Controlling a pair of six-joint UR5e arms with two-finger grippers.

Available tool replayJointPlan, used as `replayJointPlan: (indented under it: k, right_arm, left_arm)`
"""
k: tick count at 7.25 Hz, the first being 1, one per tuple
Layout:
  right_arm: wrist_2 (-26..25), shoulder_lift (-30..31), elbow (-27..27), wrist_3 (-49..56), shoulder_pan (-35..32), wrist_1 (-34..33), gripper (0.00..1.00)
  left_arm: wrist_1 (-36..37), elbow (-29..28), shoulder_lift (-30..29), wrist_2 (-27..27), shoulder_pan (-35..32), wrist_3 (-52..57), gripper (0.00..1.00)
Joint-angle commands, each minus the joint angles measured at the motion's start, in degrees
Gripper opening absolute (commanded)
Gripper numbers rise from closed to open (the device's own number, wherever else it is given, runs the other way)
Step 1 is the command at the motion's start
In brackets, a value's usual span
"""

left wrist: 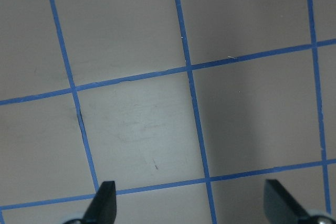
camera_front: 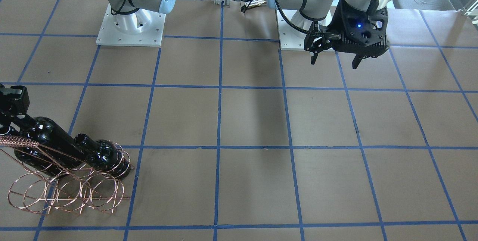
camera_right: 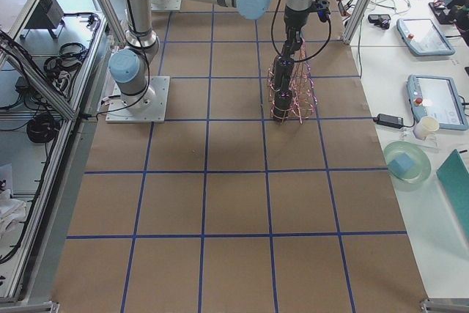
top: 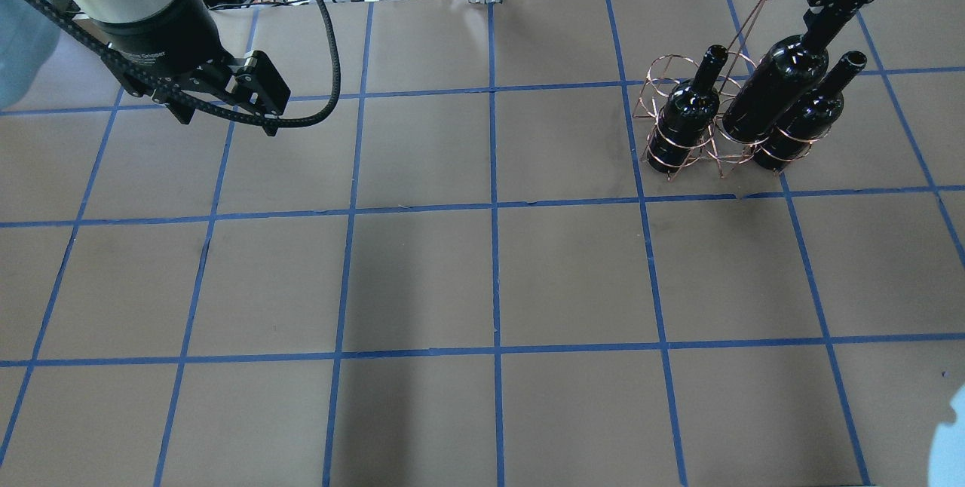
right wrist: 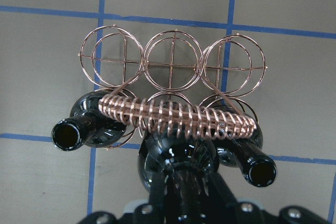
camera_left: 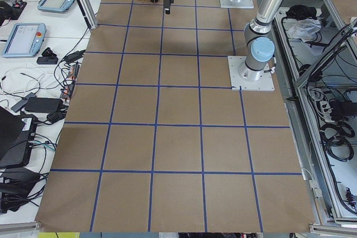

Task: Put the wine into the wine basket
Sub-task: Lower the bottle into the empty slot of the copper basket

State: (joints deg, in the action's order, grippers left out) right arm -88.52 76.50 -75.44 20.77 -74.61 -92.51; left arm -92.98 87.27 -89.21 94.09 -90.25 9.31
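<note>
My right gripper (top: 820,23) is clamped on the neck of the wine (top: 773,87). The wine stands in the middle ring of the wine basket (right wrist: 178,118), near the counter's far right corner, between two other bottles (top: 682,121). I cannot tell whether its base has reached the bottom. My left gripper (left wrist: 191,208) hangs with its fingers wide apart, holding nothing, high above the counter toward its left edge.

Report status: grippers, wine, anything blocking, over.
Left gripper open, away from basket. Right gripper shut on wine by neck; wine upright, base inside basket, middle slot. Two bottles seated either side, close.
</note>
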Motion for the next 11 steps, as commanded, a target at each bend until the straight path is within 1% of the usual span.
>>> replayJointPlan:
  k: [1, 3, 4, 6, 7, 8, 9, 10, 11]
  right_arm:
    - [0.10, -0.03, -1.37, -0.64, -0.28, -0.92, 0.06]
    - [-0.34, -0.03, -3.83, -0.73, -0.28, -2.76, 0.06]
    - [-0.60, 0.05, -4.80, -0.73, -0.28, -4.25, 0.09]
    - [-0.60, -0.03, -4.90, -0.38, -0.28, -4.44, 0.16]
    - [-0.60, 0.05, -4.90, -0.38, -0.28, -4.44, 0.24]
    - [-0.60, 0.05, -4.90, -0.38, -0.28, -4.61, 0.53]
    - [-0.60, -0.03, -4.90, -0.38, -0.28, -5.83, 0.73]
    - [-0.60, -0.03, -4.90, -0.29, -0.28, -6.02, 0.80]
    - [-0.60, 0.05, -4.98, -0.55, -0.28, -6.02, 0.84]
  left_arm:
    - [-0.01, 0.18, 0.00, 0.13, -0.02, 0.01, 1.00]
    - [-0.01, 0.18, -0.09, 0.05, -0.02, 0.01, 1.00]
    - [-0.01, 0.18, 0.00, 0.05, -0.02, 0.01, 1.00]
    - [-0.01, 0.27, -0.09, 0.13, -0.10, 0.01, 1.00]
    - [-0.09, 0.27, -0.09, 0.13, -0.10, 0.01, 1.00]
    - [-0.09, 0.27, -0.09, 0.05, -0.10, 0.01, 1.00]
    - [-0.09, 0.27, 0.00, 0.13, -0.02, 0.01, 1.00]
    - [-0.09, 0.27, -0.09, 0.13, -0.10, 0.01, 1.00]
    - [-0.09, 0.27, -0.09, 0.05, -0.10, 0.01, 1.00]
